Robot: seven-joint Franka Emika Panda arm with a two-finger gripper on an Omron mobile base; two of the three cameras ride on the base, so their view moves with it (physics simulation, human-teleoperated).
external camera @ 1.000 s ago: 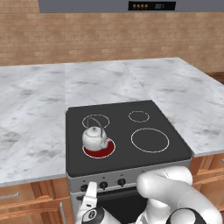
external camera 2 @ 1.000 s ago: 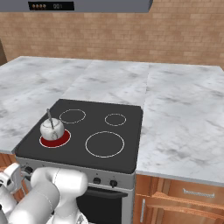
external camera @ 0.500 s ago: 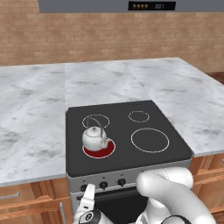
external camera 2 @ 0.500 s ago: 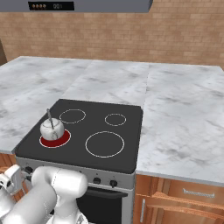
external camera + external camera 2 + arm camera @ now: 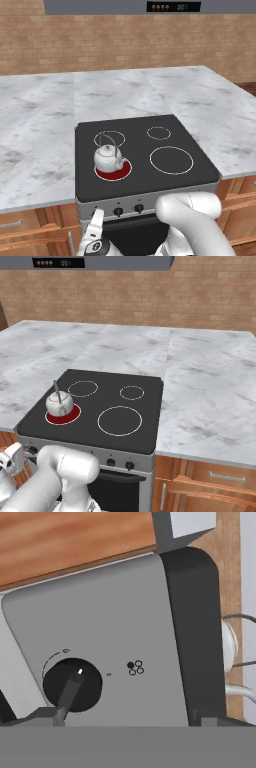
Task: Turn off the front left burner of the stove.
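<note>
White kettle (image 5: 108, 157) on glowing red front left burner (image 5: 116, 172), stove (image 5: 190, 175)

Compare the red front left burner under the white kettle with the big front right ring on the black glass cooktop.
The front left burner has a solid red centre; the front right ring is plain black inside. The white kettle sits on the left one; the right one is bare. The right ring is larger. Both are white-outlined circles on the black glass cooktop.

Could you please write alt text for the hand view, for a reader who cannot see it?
A black knob with a white pointer mark sits on the stove's grey front panel, close before the gripper. A four-dot burner symbol lies beside it, wood cabinet beyond.
</note>
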